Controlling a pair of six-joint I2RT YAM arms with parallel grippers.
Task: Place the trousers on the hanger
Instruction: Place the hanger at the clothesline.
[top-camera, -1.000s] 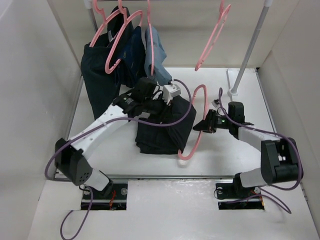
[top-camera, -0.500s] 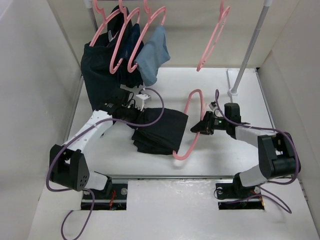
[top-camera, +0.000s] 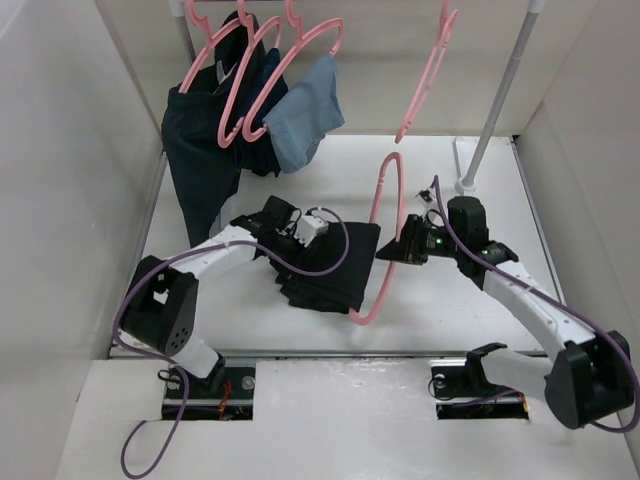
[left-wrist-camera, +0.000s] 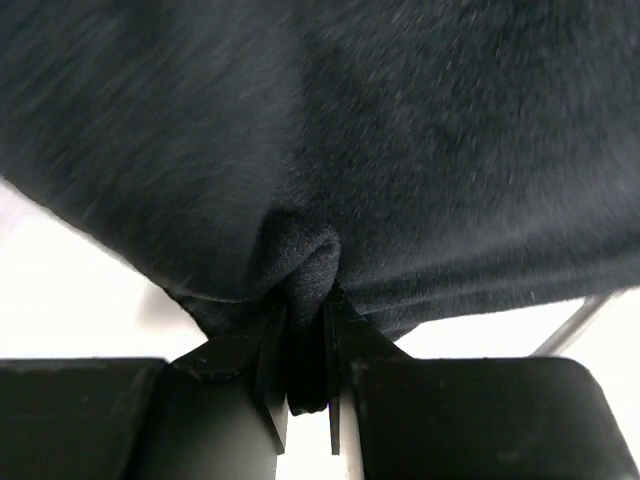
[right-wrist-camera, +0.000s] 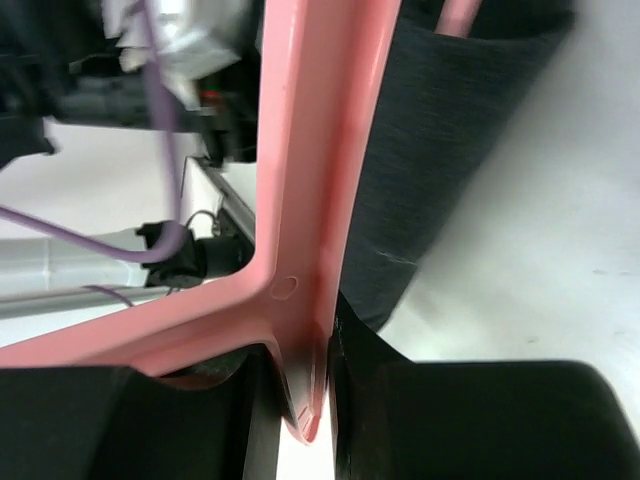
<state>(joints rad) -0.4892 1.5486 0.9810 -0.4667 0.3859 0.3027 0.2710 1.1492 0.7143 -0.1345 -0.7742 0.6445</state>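
From where I stand, the left gripper (left-wrist-camera: 303, 335) has its jaws squeezed onto a small raised fold of the trousers (top-camera: 335, 268), the black cloth bunched up between the two fingers (left-wrist-camera: 268, 345). The trousers lie folded in a dark heap near the middle of the white table (top-camera: 225, 315), with the left wrist resting low over their far-left corner. Just beside their right edge the hanger (top-camera: 373, 300) stands on edge, its lower loop down by the cloth and its upper loop raised. The right gripper (right-wrist-camera: 305, 395) is pinching its thin pink bar about halfway up. I cannot tell whether any fabric passes through the hanger. At the back, a rail on a pale post (top-camera: 497, 95) carries more pink hangers (top-camera: 250, 75), a dark navy garment (top-camera: 195, 150) and a light blue cloth (top-camera: 305, 118). Plain white walls close in on both sides.
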